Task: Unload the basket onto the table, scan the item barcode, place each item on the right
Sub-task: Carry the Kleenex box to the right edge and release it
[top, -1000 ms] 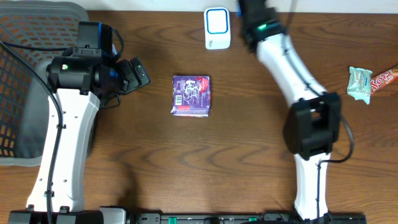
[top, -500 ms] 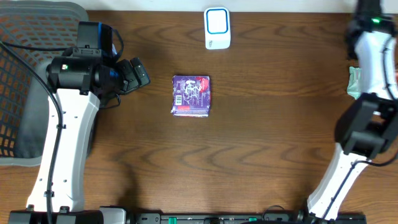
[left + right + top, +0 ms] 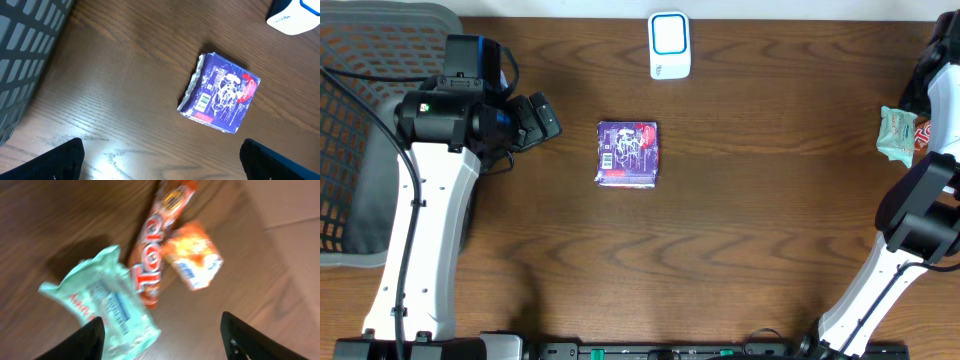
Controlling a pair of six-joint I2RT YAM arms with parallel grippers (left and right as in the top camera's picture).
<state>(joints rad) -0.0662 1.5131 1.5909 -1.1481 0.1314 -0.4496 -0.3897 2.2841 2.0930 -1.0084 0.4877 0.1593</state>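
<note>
Jaws apart, empty: left jaws face the purple packet [image 3: 220, 95]; right jaws well away.

Overhead's evenly lit and sharp, shadows soft. Left wrist shot catches a pale glare patch on the table [image 3: 112, 156] up close; right wrist shot's dim, snack packets [image 3: 106, 306] all motion-smeared.
</note>
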